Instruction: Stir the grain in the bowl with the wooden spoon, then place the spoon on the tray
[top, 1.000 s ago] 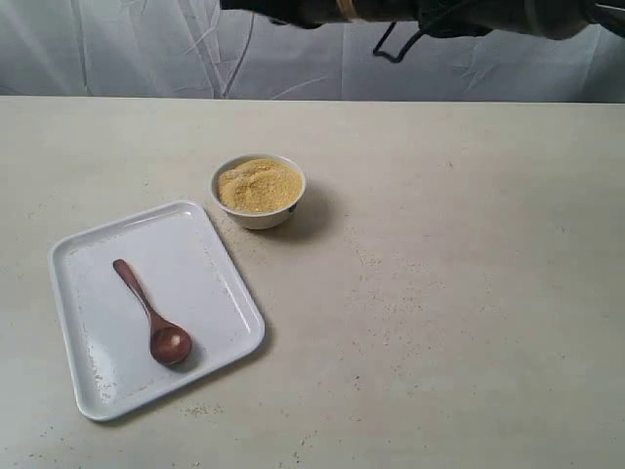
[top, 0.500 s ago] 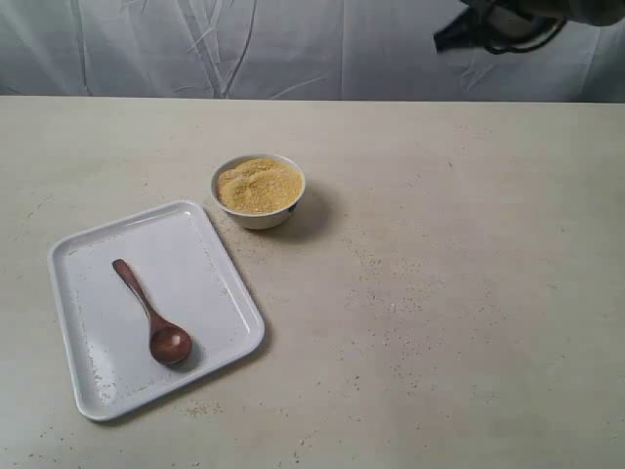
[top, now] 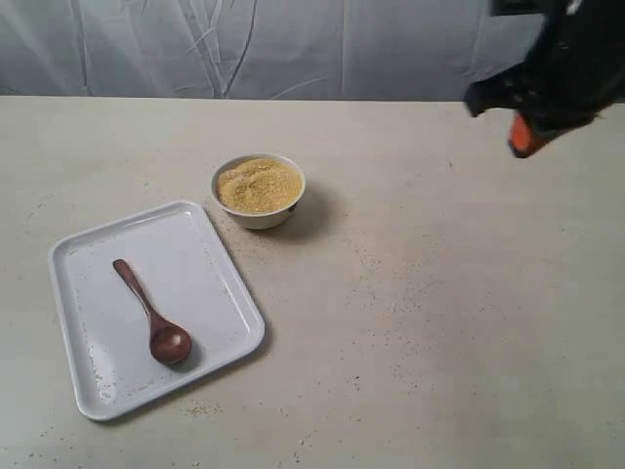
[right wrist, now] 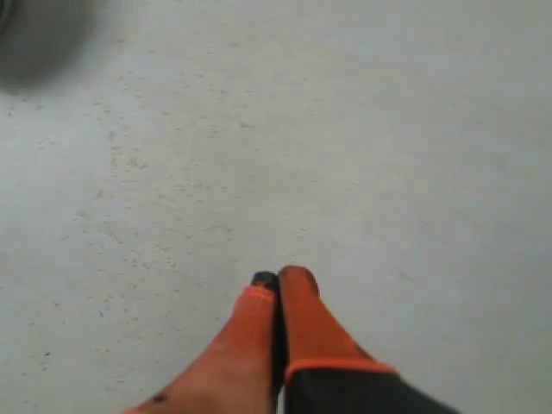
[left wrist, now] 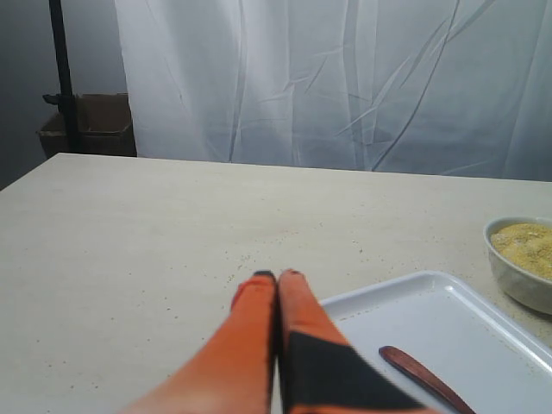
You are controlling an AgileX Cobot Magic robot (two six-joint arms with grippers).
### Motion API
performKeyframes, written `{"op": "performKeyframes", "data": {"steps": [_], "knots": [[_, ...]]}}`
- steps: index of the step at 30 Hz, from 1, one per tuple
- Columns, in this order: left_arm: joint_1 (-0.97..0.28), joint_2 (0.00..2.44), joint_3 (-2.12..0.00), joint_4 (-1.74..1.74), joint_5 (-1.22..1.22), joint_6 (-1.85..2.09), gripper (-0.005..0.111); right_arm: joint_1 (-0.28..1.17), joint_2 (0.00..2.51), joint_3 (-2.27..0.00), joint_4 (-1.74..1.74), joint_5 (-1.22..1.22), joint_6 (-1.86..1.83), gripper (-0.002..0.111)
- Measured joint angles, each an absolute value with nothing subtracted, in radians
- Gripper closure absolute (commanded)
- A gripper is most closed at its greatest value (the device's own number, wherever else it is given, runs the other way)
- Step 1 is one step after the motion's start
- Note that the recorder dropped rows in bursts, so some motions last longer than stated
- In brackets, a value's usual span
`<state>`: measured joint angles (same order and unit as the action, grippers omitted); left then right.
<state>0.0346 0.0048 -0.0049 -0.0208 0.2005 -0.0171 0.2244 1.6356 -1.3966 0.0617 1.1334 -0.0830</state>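
The wooden spoon (top: 148, 315) lies on the white tray (top: 210, 259) at the left, scoop toward the front edge; its handle (left wrist: 423, 378) shows in the left wrist view. The small white bowl (top: 259, 217) of yellow grain (top: 259, 185) stands just behind the tray's right corner. My right gripper (top: 520, 137) hangs blurred at the upper right, far from the bowl, fingers pressed together with nothing between them (right wrist: 279, 278). My left gripper (left wrist: 278, 275) is shut and empty, well above the table beside the tray's rim (left wrist: 379, 291); it is outside the exterior view.
Stray grains speckle the beige table (top: 439, 293) around the tray and bowl. A white curtain (top: 293, 49) hangs behind the far edge. A dark stand and a cardboard box (left wrist: 86, 125) sit beyond the table's corner in the left wrist view.
The right arm has swung from above the back of the table, over to the right and down; its orange fingertip now shows at the upper right. Spoon, tray and bowl have not moved.
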Motion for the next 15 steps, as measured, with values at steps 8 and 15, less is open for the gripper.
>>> {"op": "performKeyframes", "data": {"steps": [8, 15], "knots": [[0.035, 0.005, -0.005, -0.021, 0.201, -0.017, 0.107, -0.015, 1.206, -1.009, 0.048, 0.905, 0.039, 0.108], [0.035, 0.005, -0.005, -0.021, 0.201, -0.017, 0.107, 0.0, 0.776, -0.731, 0.059, 0.776, -0.047, 0.108]]}}
